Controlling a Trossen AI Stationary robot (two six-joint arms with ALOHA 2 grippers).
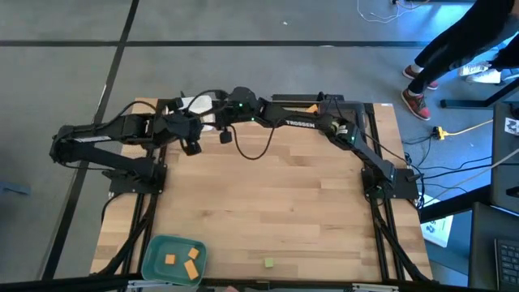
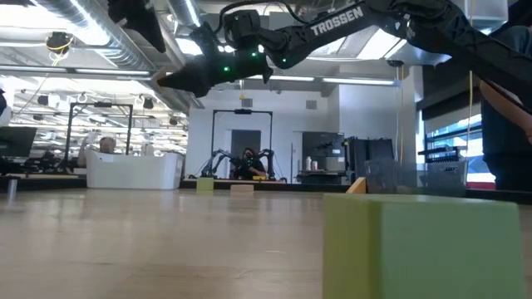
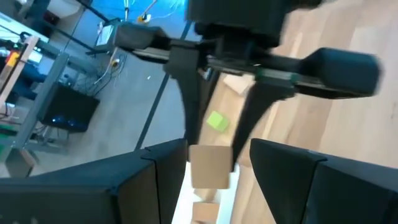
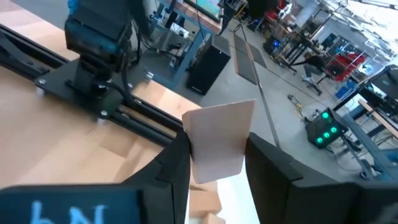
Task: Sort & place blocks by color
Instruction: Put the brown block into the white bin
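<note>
My right gripper (image 4: pixel 217 171) reaches across the table's far side and is shut on a tan block (image 4: pixel 219 142), which also shows in the high view (image 1: pixel 225 136). Under it lies a white tray (image 4: pixel 233 199) with other tan blocks (image 4: pixel 204 202) in it. My left gripper (image 3: pixel 217 180) hangs open close beside it (image 1: pixel 191 148), looking at the right gripper's fingers (image 3: pixel 189 106) and the held block (image 3: pixel 209 165). A green block (image 3: pixel 217 121) and a tan block (image 3: pixel 239 84) rest on the table beyond. Another green block (image 1: pixel 268 262) lies at the near edge. My right gripper pinches the tan block between its two fingers, on two opposite side faces (image 4: pixel 193 155). The fingers come from the side, tipped slightly down. The block is lifted clear above the white tray, and its upper part stands out past the fingertips.
A teal tray (image 1: pixel 173 258) with orange blocks (image 1: pixel 190 268) sits at the near left corner. An orange block (image 1: pixel 312 107) lies at the far edge under the right arm. The wide middle of the wooden table (image 1: pixel 268 203) is bare. A person's legs (image 1: pixel 454 49) show beyond the far right corner.
</note>
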